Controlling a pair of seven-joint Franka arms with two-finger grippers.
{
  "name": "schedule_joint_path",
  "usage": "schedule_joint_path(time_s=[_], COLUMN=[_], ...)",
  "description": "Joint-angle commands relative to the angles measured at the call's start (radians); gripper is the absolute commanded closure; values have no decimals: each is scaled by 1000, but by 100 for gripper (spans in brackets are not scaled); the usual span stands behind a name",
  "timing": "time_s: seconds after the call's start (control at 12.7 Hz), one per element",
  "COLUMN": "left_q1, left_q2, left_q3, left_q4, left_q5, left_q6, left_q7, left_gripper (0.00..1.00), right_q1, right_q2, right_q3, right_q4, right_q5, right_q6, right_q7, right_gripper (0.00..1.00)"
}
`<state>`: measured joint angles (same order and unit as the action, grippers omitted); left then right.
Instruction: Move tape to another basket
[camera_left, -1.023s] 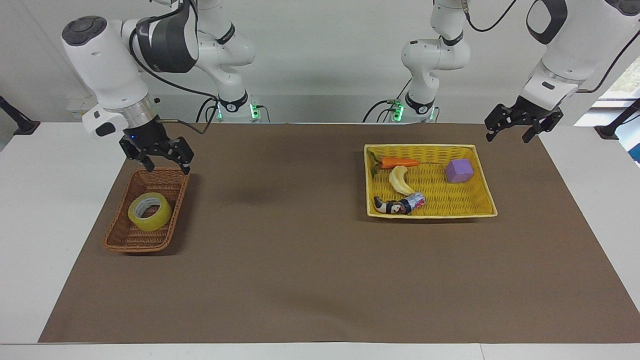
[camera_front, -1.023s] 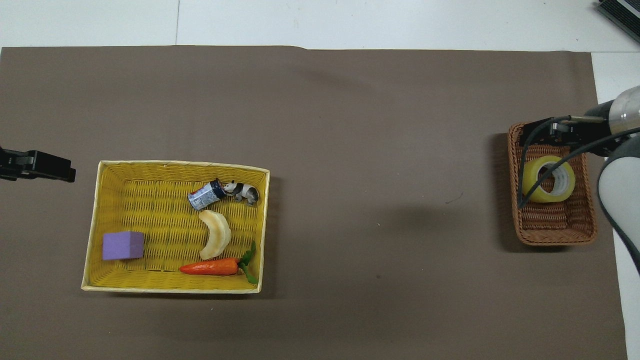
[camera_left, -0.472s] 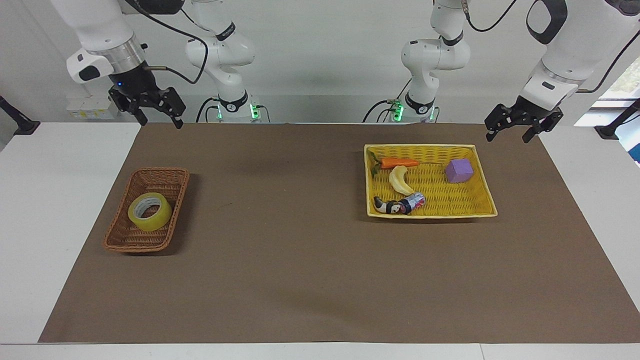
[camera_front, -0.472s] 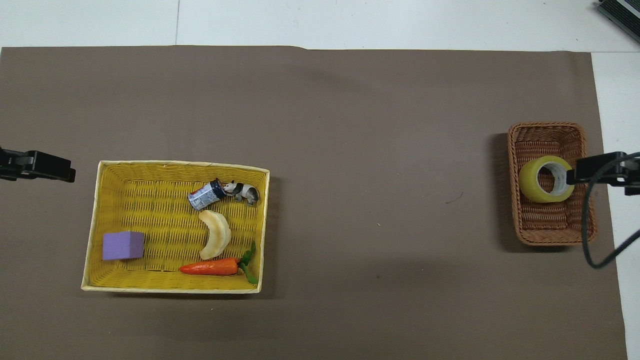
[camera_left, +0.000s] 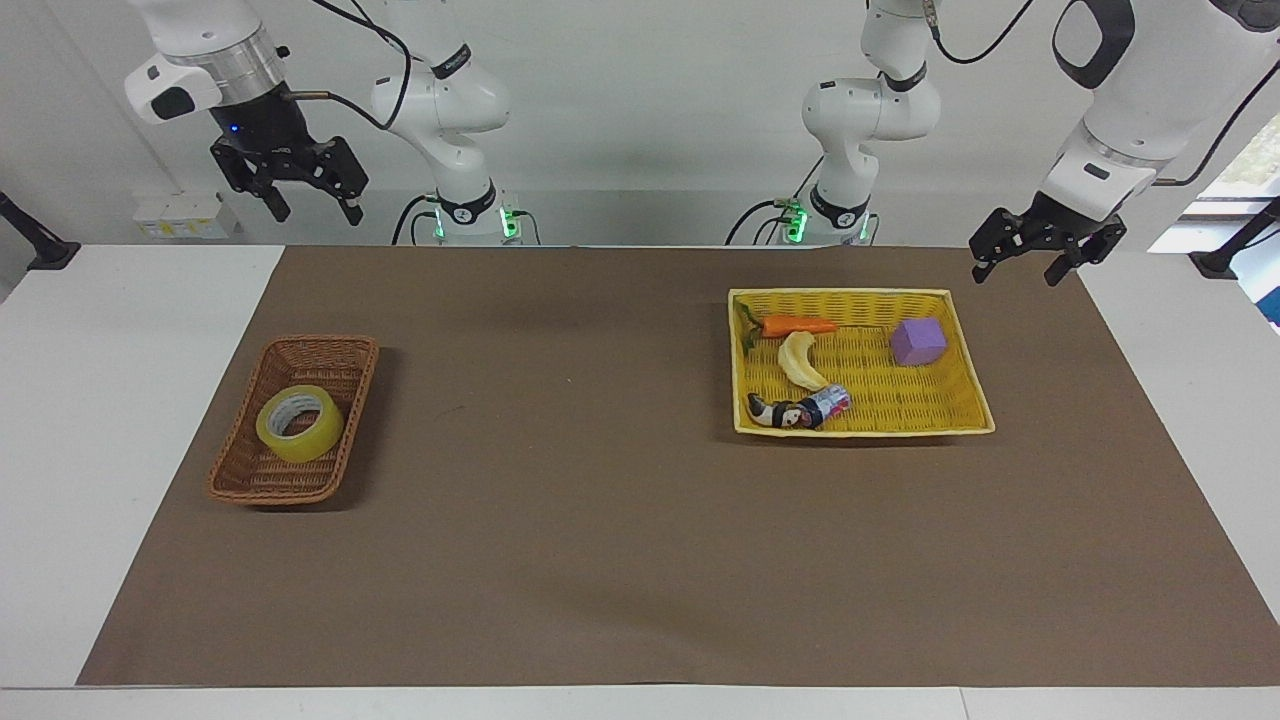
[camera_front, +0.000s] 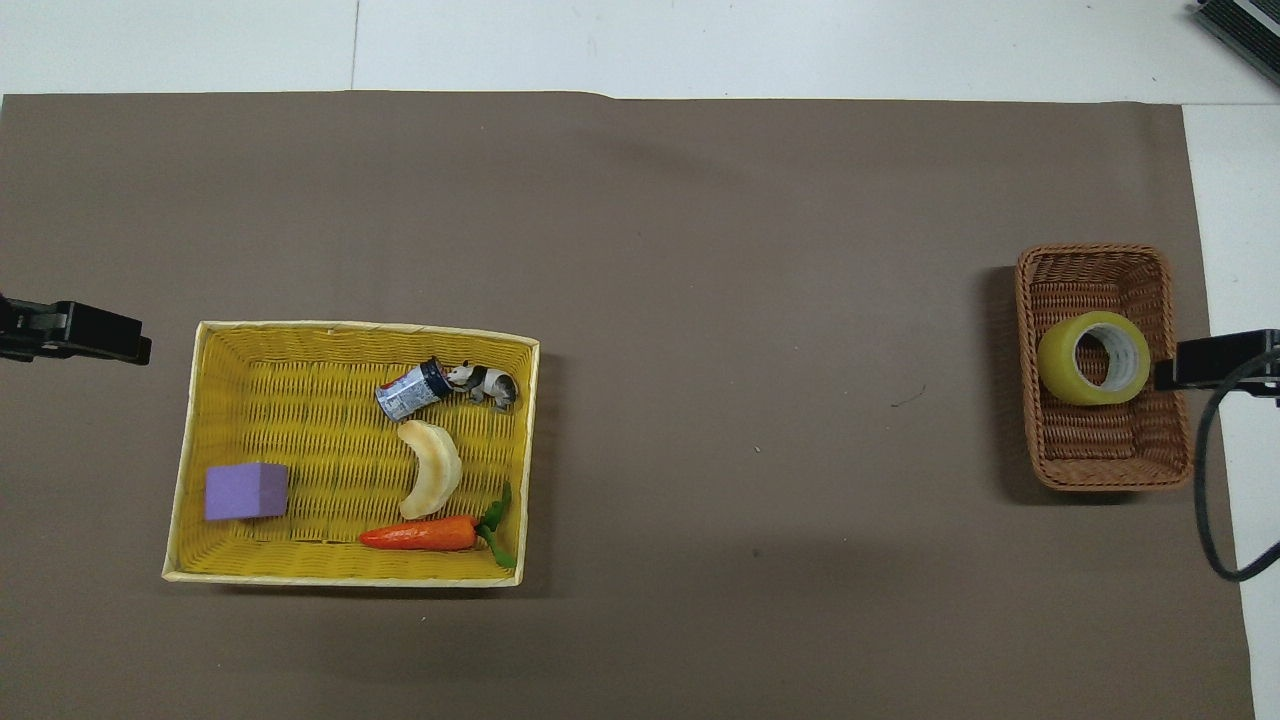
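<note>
The yellow tape (camera_left: 299, 423) lies on its side in the dark-brown wicker basket (camera_left: 262, 492) at the right arm's end of the table. It also shows in the overhead view (camera_front: 1093, 357), in the middle of the basket (camera_front: 1110, 478). My right gripper (camera_left: 313, 214) is open and empty, raised high, well clear of the basket; in the overhead view its tip (camera_front: 1215, 360) shows just beside the basket's outer rim. My left gripper (camera_left: 1015, 274) is open and empty and waits above the mat's corner by the yellow tray; it also shows in the overhead view (camera_front: 95, 343).
A bright-yellow woven tray (camera_left: 860, 428) toward the left arm's end holds a carrot (camera_left: 797, 325), a banana (camera_left: 800, 362), a purple cube (camera_left: 918, 341), a small can (camera_left: 828, 404) and a toy animal (camera_left: 775, 412). A brown mat (camera_left: 600, 520) covers the table.
My right gripper rose from above the basket's end farther from the robots to a high position, empty. The tape stayed in the basket. The left arm has not moved.
</note>
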<state>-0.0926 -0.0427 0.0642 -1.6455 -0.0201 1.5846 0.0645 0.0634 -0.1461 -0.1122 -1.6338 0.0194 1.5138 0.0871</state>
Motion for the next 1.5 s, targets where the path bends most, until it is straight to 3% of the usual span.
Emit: schedule_joint_path(time_s=[0.0, 0.24, 0.71, 1.42], left_q1=[-13, -13, -13, -13], left_q2=[3, 3, 3, 3], left_q3=[11, 11, 11, 11], left_q4=[16, 16, 15, 16], left_q5=[19, 19, 19, 19], left_q6=[-21, -21, -21, -21], left_q7=[8, 8, 8, 8], left_gripper=[0, 0, 0, 0], right_q1=[16, 0, -2, -16], right_q2=[5, 8, 3, -3], right_q3=[23, 19, 28, 17], right_q4=[35, 37, 25, 14], right_q5=[-143, -26, -36, -30], right_q6=[-20, -26, -18, -18], right_q7=[-33, -20, -121, -96], right_gripper=[0, 0, 0, 0])
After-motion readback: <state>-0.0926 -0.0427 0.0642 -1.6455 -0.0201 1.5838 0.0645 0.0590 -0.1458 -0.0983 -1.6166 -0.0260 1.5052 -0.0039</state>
